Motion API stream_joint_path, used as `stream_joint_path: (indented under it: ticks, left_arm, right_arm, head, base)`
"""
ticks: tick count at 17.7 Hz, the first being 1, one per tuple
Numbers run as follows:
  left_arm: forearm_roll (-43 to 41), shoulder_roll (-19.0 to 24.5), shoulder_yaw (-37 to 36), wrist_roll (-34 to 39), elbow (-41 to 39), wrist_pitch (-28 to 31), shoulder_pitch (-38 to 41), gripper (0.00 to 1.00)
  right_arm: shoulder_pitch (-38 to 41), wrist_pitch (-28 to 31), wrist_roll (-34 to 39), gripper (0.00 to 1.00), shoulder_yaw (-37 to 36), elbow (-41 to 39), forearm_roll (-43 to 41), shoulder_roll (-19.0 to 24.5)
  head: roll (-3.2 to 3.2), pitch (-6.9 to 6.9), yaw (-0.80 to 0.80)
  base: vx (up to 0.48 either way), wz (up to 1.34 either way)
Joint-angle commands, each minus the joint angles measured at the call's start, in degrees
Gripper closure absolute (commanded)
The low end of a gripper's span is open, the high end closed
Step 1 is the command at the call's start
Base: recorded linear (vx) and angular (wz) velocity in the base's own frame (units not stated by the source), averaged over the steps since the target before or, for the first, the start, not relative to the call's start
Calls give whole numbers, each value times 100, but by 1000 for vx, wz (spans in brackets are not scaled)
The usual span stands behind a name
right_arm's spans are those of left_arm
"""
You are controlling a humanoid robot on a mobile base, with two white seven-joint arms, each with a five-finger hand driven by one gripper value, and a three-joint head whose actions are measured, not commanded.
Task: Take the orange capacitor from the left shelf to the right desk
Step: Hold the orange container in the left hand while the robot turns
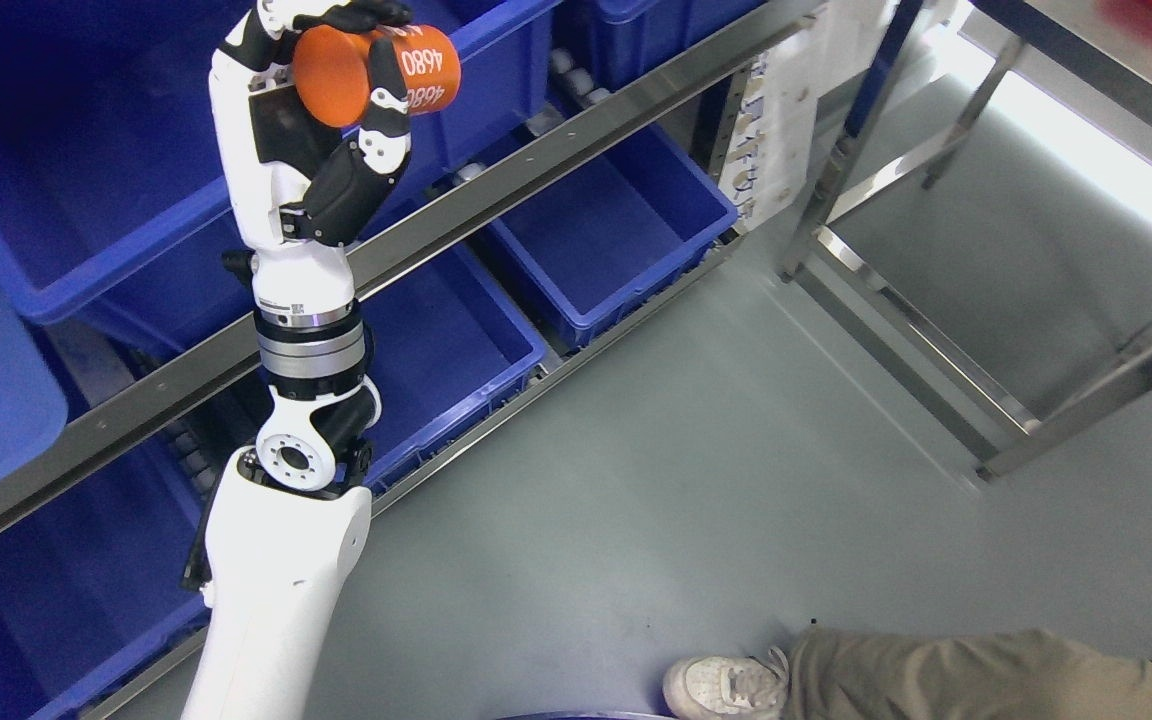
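Orange capacitor (pixel 376 72) with white digits, white-and-black robot hand (pixel 321 120), blue bins (pixel 616 250), grey floor (pixel 696 470).

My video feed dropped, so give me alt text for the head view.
The left hand grips an orange cylindrical capacitor raised before blue plastic shelf bins. A steel-framed desk stands right, and a person's shoe shows below.

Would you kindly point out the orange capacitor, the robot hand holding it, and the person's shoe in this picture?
orange capacitor (pixel 336 72), head view, on its flat orange end face.
left robot hand (pixel 281 130), head view, on the palm beneath the capacitor.
shoe (pixel 721 685), head view, on the white upper near the laces.
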Motion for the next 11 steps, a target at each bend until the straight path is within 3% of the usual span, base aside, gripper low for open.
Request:
stream_joint_path:
  ticks: [1,8,11]
  left_arm:
    - [152,100,-807,2,0,44,-105,98]
    - [837,100,-939,2,0,1044,-96,98]
    - [1040,100,-1071,-7,0,1169,-105,98]
  right_arm:
    - [132,-10,4,0,-97,-100,18,-100]
    - [132,-10,-5,0,-97,-100,18,-100]
    - [132,-10,4,0,-97,-100,18,-100]
  head:
    - [0,0,0]
    - [0,0,0]
    - [0,0,0]
  base:
    - [15,-576]
    - [21,-253]
    - [0,7]
